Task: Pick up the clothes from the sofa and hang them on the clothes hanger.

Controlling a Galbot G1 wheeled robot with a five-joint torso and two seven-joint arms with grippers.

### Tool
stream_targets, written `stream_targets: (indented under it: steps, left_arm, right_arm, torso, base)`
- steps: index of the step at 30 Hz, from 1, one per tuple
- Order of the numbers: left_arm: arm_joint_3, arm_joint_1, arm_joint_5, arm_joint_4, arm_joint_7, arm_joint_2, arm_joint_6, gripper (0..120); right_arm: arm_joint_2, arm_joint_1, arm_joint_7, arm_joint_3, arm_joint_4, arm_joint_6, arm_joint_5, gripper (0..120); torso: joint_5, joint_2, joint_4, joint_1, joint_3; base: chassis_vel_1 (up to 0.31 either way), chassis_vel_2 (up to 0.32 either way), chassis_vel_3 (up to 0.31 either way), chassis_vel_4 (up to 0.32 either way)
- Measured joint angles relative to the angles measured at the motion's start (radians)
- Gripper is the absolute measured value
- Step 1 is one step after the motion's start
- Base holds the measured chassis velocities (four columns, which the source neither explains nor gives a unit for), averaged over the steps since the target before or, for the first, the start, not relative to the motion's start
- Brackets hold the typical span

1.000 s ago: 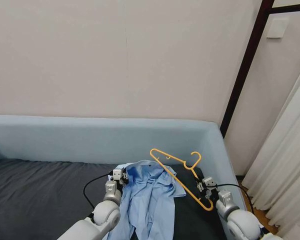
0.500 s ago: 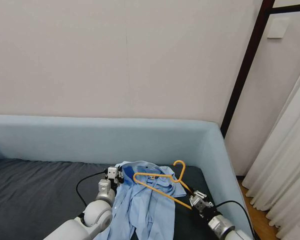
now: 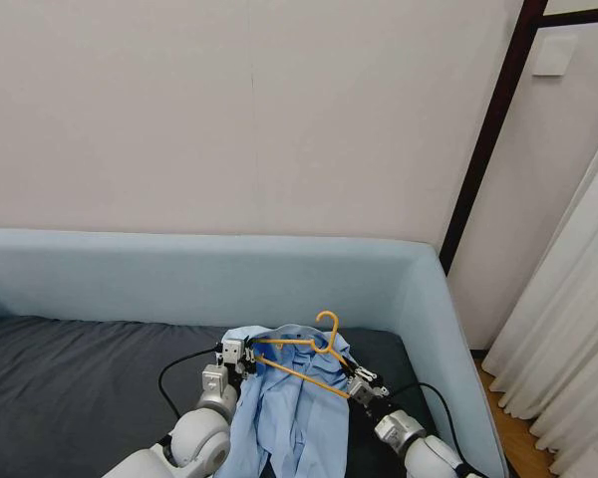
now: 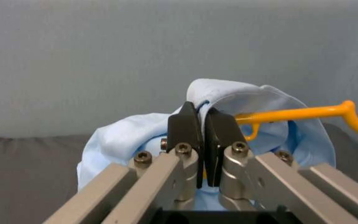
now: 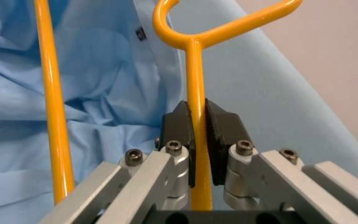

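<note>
A light blue shirt [image 3: 294, 398] lies bunched on the dark sofa seat [image 3: 70, 388] near its right end. My left gripper [image 3: 236, 352] is shut on the shirt's collar [image 4: 241, 95], holding it raised. My right gripper [image 3: 357, 386] is shut on the orange hanger [image 3: 297, 360], gripping the shoulder bar just below the hook [image 5: 195, 154]. The hanger lies across the top of the shirt with its hook [image 3: 329, 321] pointing up, and its far tip reaches the collar by the left fingers [image 4: 185, 128].
The sofa's pale blue backrest [image 3: 179, 274] runs behind the shirt, and its right armrest [image 3: 444, 339] stands close beside my right arm. A white curtain [image 3: 578, 329] and a dark door frame [image 3: 488, 129] are at the right.
My right gripper has carried the hanger leftward from beside the shirt to over it, its tip now at the collar. The left gripper has kept its hold on the collar.
</note>
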Motion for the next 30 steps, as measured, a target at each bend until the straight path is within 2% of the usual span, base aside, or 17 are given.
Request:
stream_targets:
  steps: [11, 16, 20, 30]
  left_arm:
    - [-0.001, 0.005, -0.006, -0.059, -0.011, 0.026, 0.008, 0]
    - [0.082, -0.048, -0.006, -0.044, -0.025, -0.007, 0.021, 0]
    - [0.144, -0.089, -0.007, -0.04, -0.042, -0.025, 0.034, 0]
    - [0.148, -0.081, -0.013, -0.052, -0.068, -0.051, 0.043, 0]
  right_arm:
    - [-0.013, 0.017, 0.013, 0.019, -0.037, 0.0, -0.029, 5]
    - [0.024, 0.04, 0.025, -0.002, -0.05, -0.003, -0.066, 5]
    - [0.054, 0.087, 0.036, -0.045, -0.079, -0.045, -0.045, 5]
    - [0.084, 0.142, 0.048, -0.075, -0.108, -0.046, -0.147, 5]
  torso:
    - [0.0001, 0.0, 0.0, 0.0, 0.0]
    - [0.0003, 0.0, 0.0, 0.0, 0.0]
    - [0.0003, 0.0, 0.0, 0.0, 0.0]
    - [0.0002, 0.0, 0.0, 0.0, 0.0]
  base:
    - [0.0, 0.0, 0.0, 0.0]
    - [0.0, 0.0, 0.0, 0.0]
    - [0.0, 0.0, 0.0, 0.0]
    - [0.0, 0.0, 0.0, 0.0]
